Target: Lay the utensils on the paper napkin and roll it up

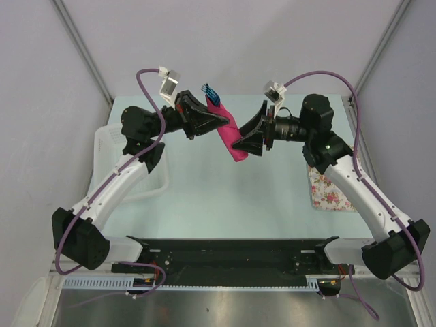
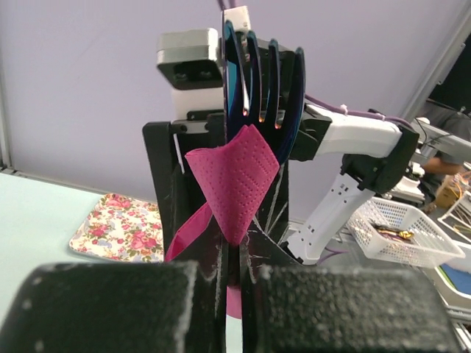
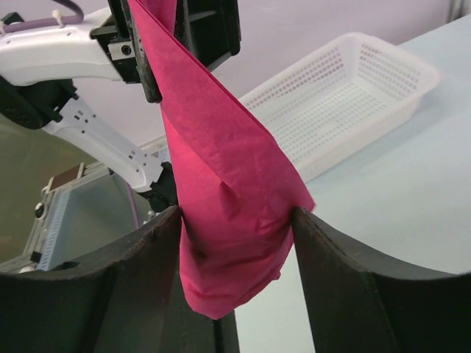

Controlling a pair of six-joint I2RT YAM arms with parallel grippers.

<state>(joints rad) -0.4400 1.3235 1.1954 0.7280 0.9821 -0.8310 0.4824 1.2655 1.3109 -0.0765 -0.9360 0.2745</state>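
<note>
The magenta-pink paper napkin is rolled round the dark blue utensils and held tilted in the air over the middle of the table. The utensil ends stick out of its upper, far end. In the left wrist view fork tines rise above the pink wrap. My left gripper is shut on the roll's upper part. My right gripper is closing on the roll's lower end, one jaw on each side.
A white perforated basket stands at the table's left edge. A floral-patterned tray lies at the right, under my right arm. Another basket on a neighbouring bench lies beyond the table.
</note>
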